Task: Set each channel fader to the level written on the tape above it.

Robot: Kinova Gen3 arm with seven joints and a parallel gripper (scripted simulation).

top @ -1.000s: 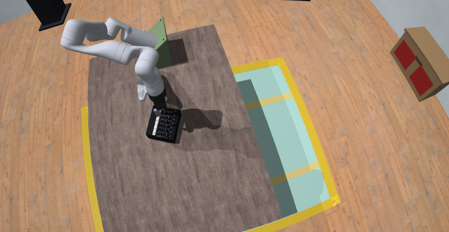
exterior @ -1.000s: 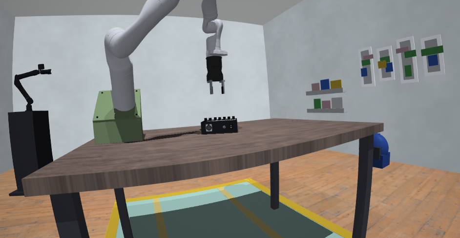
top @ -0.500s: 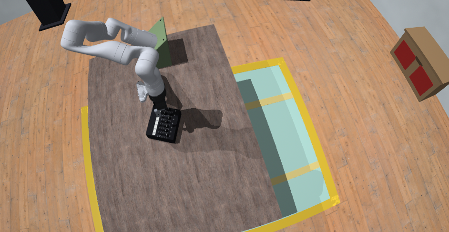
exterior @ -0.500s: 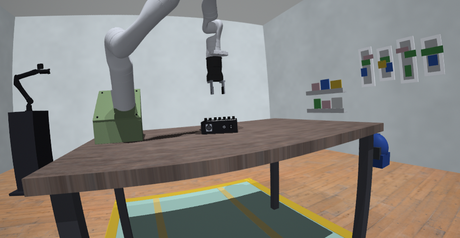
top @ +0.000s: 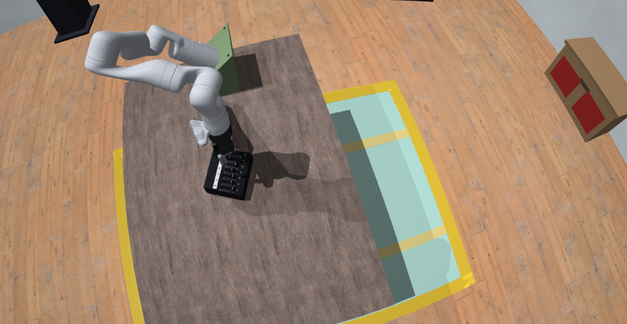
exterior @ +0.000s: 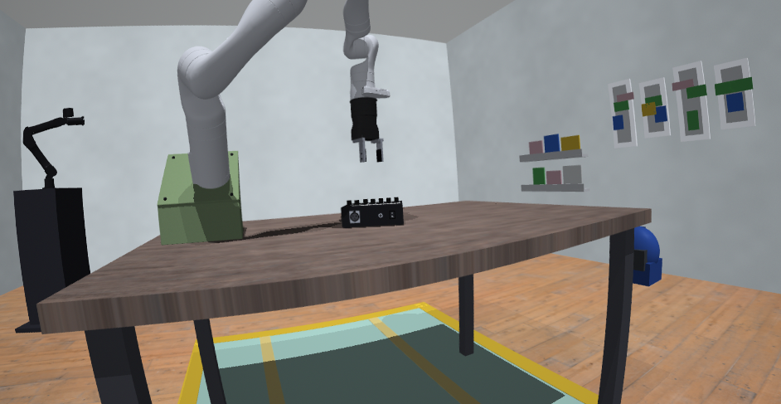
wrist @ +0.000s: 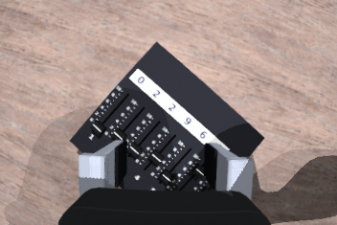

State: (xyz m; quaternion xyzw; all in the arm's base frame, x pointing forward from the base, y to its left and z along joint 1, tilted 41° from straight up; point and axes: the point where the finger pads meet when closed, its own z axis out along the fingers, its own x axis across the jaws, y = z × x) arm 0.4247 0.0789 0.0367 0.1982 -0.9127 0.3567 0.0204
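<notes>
The gripper (exterior: 371,153) hangs from the arm (exterior: 207,73) well above the table (exterior: 382,248), its two fingers only partly open with nothing between them, pointing straight down. The main risk from here, as I judge it, lies in the descent: in the wrist view the lighting desk (wrist: 191,97) sits turned roughly diagonal to the line between the fingers, so the fader tracks do not run square to the jaws; a straight drop at this angle could set a finger on two neighbouring caps at once, or nudge a cap sideways instead of along its slot. A push that lands on the casing instead of a cap could also slide the light desk across the wood or tip it off its feet. The master fader, at the far end of the row, is partly hidden behind the right finger (wrist: 230,169), so a stray brush there would spoil its starting level. As for position, the desk stands on its feet near the middle of the table, directly beneath the gripper and clearly apart from it; the exterior view shows open air between fingertips and fader caps (exterior: 376,201). From the top view the gripper covers the desk's near end (top: 228,173). The white tape (wrist: 172,109) reads 0, 2, 2, 9, 6 and a last digit I cannot make out.
</notes>
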